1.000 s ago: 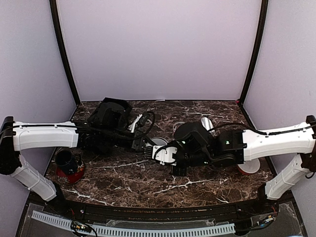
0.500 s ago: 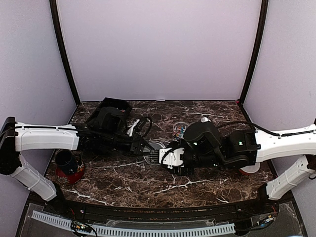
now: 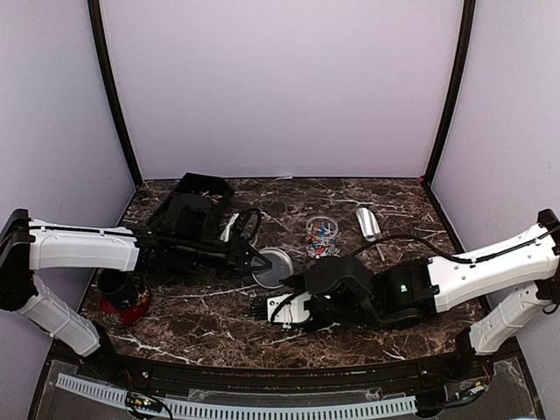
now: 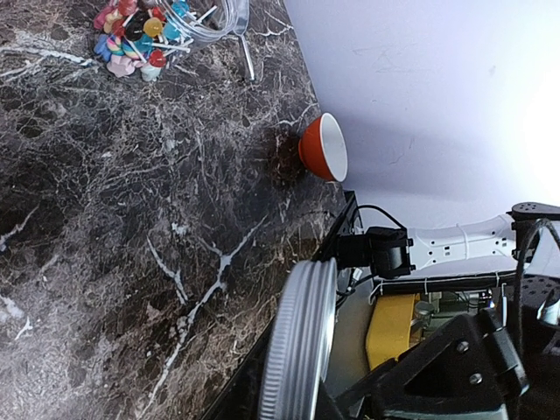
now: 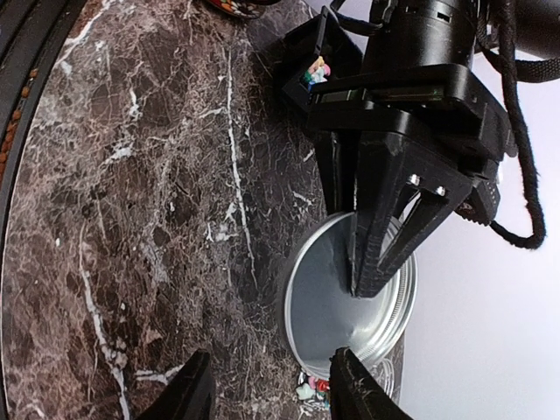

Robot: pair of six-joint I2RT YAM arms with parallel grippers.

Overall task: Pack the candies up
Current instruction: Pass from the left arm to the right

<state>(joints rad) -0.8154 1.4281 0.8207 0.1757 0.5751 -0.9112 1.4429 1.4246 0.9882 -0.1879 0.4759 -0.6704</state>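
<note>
The candies [image 3: 322,234] are small mixed-colour sweets in an open glass jar [image 3: 322,226] at mid table; they also show in the left wrist view as candies [image 4: 136,35] and at the bottom of the right wrist view as candies [image 5: 308,390]. My left gripper [image 3: 261,262] is shut on the edge of a round silver lid [image 3: 276,267], held tilted just left of the jar. That lid [image 4: 302,337] is edge-on to the left wrist and the lid [image 5: 346,297] shows its face to the right wrist. My right gripper [image 3: 260,311] stands open and empty in front of the lid, as does the gripper [image 5: 276,394] here.
A black bin [image 3: 199,191] sits at the back left. A red and black cup [image 3: 118,293] stands by the left arm. A silver scoop [image 3: 367,223] lies right of the jar. An orange bowl [image 4: 322,147] stands upright near the table's right edge.
My right gripper has opened and pulled back from the lid toward the near edge, uncovering the jar. The left gripper keeps the lid, barely shifted.
</note>
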